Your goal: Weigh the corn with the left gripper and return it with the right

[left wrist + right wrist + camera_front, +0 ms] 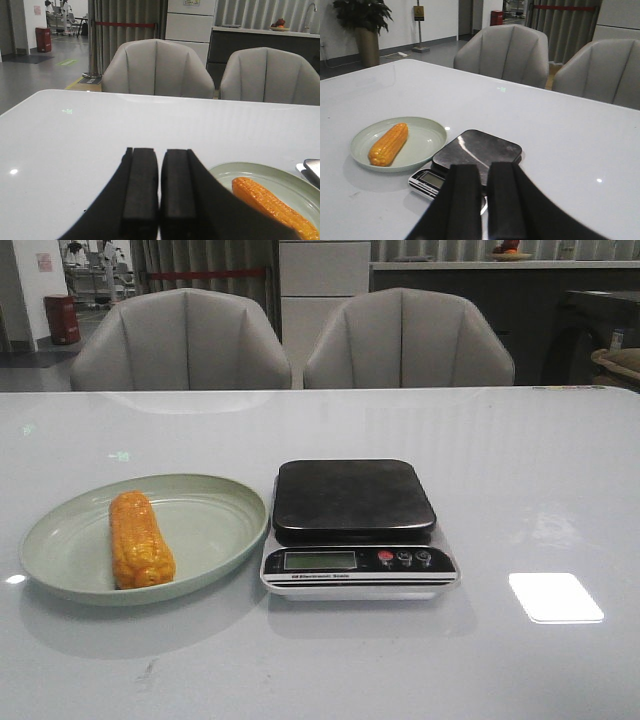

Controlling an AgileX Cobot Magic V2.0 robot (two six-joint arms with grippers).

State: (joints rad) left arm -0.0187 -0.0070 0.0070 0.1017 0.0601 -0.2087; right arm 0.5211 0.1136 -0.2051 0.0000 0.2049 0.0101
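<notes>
Left gripper (160,192): fingers pressed together, holding nothing, above the table.
Right gripper (482,202): closed too, empty, near the scale (355,525).
Corn (140,538): one cob, lying on the plate (215,530).
Count: one plate, one scale just beside it.
Surface: white table (540,490), two grey chairs (180,340) behind.

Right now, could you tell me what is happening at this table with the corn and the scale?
The corn cob lies on the pale green plate, just left of the kitchen scale, whose platform is bare. Neither gripper holds anything: the left gripper and the right gripper are both shut and hang above the table. This fits either corn waiting to be weighed or corn already put back.
</notes>
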